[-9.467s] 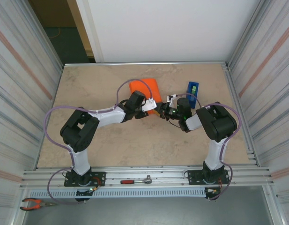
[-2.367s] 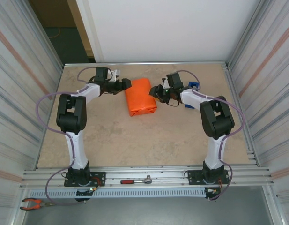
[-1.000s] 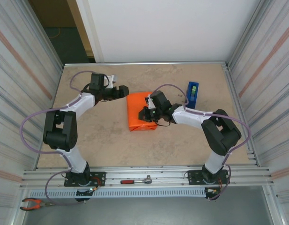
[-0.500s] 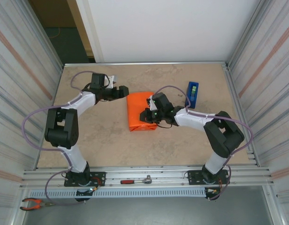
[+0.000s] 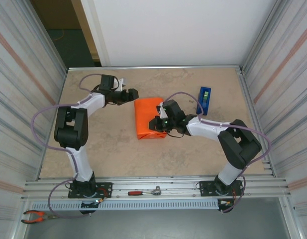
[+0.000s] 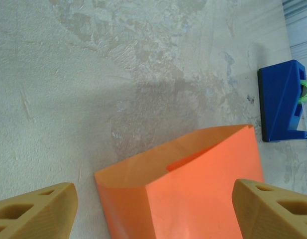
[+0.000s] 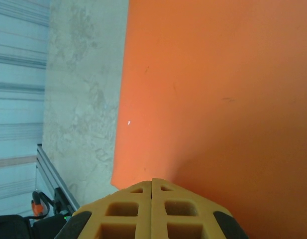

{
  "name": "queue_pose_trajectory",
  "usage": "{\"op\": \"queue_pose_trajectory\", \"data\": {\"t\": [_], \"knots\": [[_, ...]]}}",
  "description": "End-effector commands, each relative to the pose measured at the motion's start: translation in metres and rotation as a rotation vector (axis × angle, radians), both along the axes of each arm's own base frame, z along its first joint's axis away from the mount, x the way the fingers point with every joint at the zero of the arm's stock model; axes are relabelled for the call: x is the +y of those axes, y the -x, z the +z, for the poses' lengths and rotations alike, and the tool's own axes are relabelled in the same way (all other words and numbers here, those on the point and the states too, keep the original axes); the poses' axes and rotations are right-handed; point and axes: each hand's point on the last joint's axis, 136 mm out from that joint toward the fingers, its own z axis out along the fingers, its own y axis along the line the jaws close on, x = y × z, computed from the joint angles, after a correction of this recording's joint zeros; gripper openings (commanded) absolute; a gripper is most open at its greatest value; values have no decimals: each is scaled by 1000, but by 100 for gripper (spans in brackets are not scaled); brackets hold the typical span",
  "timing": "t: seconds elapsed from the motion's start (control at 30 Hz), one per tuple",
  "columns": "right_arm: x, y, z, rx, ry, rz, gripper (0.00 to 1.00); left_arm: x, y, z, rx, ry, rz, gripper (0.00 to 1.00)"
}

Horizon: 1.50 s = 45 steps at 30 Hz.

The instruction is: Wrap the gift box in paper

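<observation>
The paper (image 5: 150, 118) is folded into an orange parcel in the middle of the table; the gift box is hidden inside it. My right gripper (image 5: 156, 123) is shut, its tips (image 7: 152, 185) resting on top of the paper (image 7: 218, 89) near the parcel's near edge. My left gripper (image 5: 133, 93) is open at the parcel's far-left corner. In the left wrist view its fingers (image 6: 36, 211) stand wide on either side of the paper's open, unfolded end (image 6: 193, 189), with nothing between them but paper below.
A blue tape dispenser (image 5: 204, 99) stands to the right of the parcel, also in the left wrist view as the dispenser (image 6: 282, 99). A ratchet wrench (image 5: 146, 191) lies on the front rail and pliers (image 5: 36, 215) at the near left. Corrugated walls close both sides.
My left arm has swung slightly, bringing its open gripper a little further toward the parcel's far end. The right gripper has shut on top of the paper, shifted slightly toward me.
</observation>
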Motion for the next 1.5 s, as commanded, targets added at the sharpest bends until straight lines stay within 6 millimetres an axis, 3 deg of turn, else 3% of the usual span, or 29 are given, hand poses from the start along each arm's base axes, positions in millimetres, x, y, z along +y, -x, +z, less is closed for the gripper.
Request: {"op": "queue_pose_trajectory", "data": {"t": [0.0, 0.17, 0.2, 0.37, 0.57, 0.6, 0.63, 0.87, 1.03, 1.1, 1.33, 1.37, 1.47], "knots": [[-6, -5, -17, 39, 6, -38, 0, 2, -2, -1, 48, 24, 20, 81], [-5, -10, -3, 22, -17, -38, 0, -5, 7, -5, 66, 41, 7, 81], [-6, -11, 2, 17, -18, -40, 4, -7, 10, -6, 74, 48, 3, 81], [-17, -21, 26, -43, 2, -73, 39, -15, 15, -15, 93, 65, -9, 82], [-58, -36, 42, -157, 196, -206, 74, -33, 20, -23, 116, 70, -46, 81], [-66, -39, 44, -173, 231, -234, 81, -36, 21, -24, 119, 71, -53, 81], [-74, -41, 44, -177, 256, -260, 97, -39, 22, -24, 121, 72, -57, 81], [-115, -50, 42, -165, 290, -400, 99, -50, 27, -40, 161, 54, -70, 76], [-130, -48, 35, -91, 246, -448, 99, -54, 23, -46, 169, 67, -81, 60], [-137, -45, 29, -72, 268, -471, 99, -57, 22, -45, 166, 76, -90, 48], [-131, -39, 23, -58, 243, -432, 99, -66, 15, -32, 129, 128, -107, 4], [-128, -40, 24, -62, 231, -423, 99, -68, 13, -26, 114, 145, -111, 0], [-120, -46, 32, -81, 192, -403, 99, -73, 8, 2, 32, 192, -111, 0]]}}
